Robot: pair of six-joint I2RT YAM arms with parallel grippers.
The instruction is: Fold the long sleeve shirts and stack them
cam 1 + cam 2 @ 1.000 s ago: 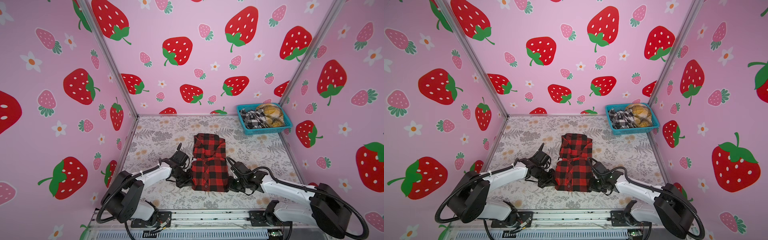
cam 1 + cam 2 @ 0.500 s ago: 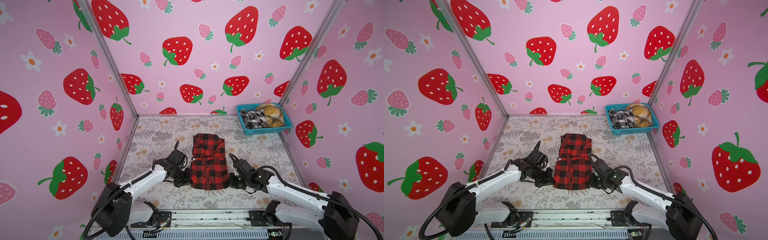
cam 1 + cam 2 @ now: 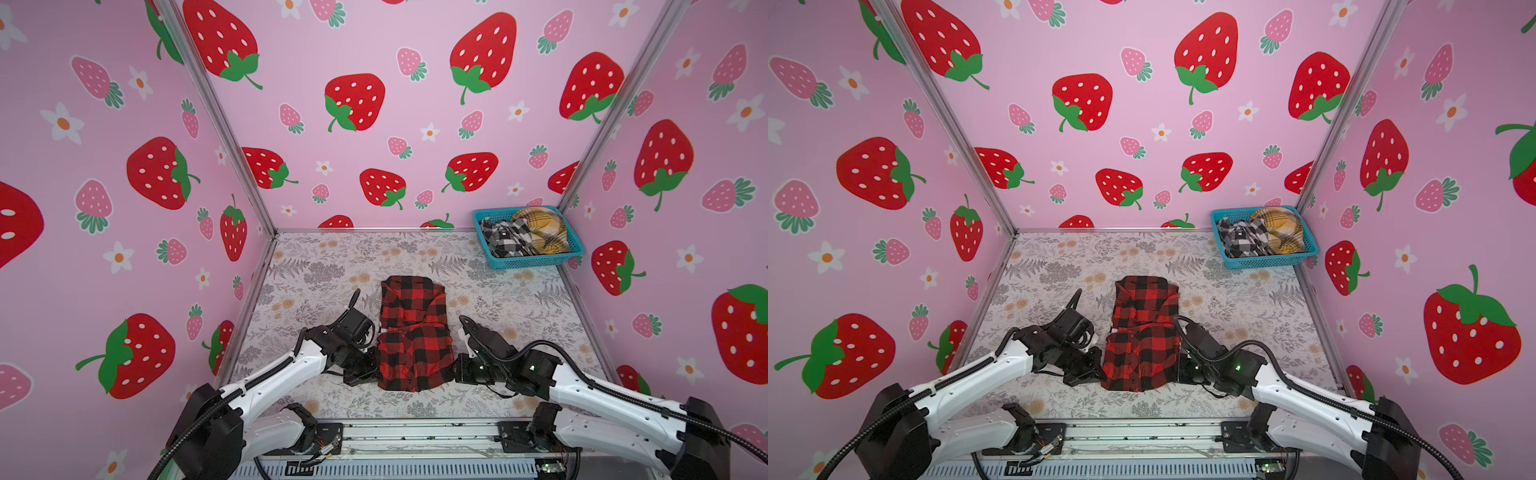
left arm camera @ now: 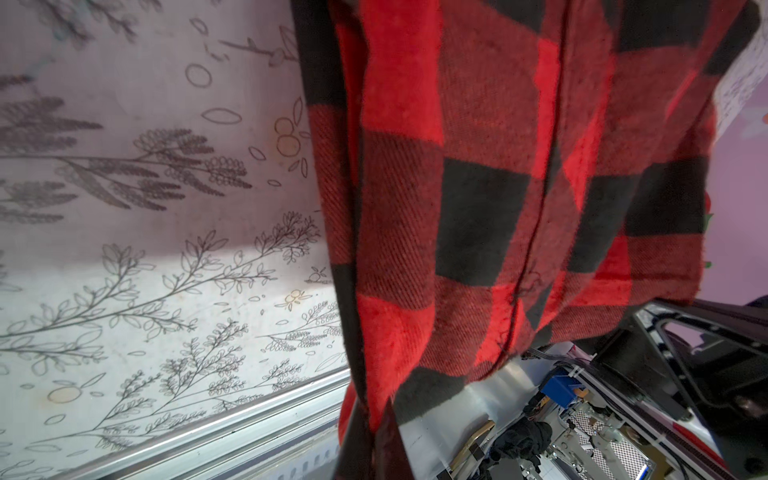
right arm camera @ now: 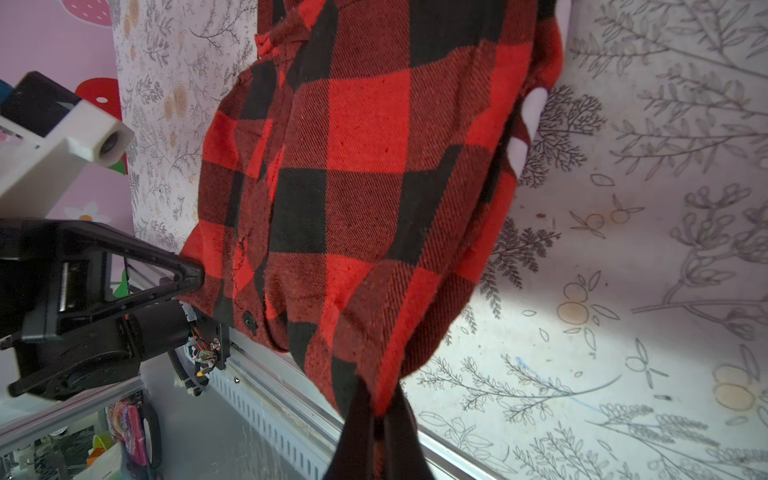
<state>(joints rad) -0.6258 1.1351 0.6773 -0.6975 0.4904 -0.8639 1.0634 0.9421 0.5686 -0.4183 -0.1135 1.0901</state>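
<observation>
The left gripper and right gripper each pinched a near corner of the red shirt; its far part lay on the surface.

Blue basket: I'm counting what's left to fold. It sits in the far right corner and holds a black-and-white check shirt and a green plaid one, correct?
Not quite. The second one is a mustard-yellow plaid shirt, not a green one. Both top views show it lying beside the black-and-white check shirt in the blue basket, which does sit in the far right corner.
</observation>
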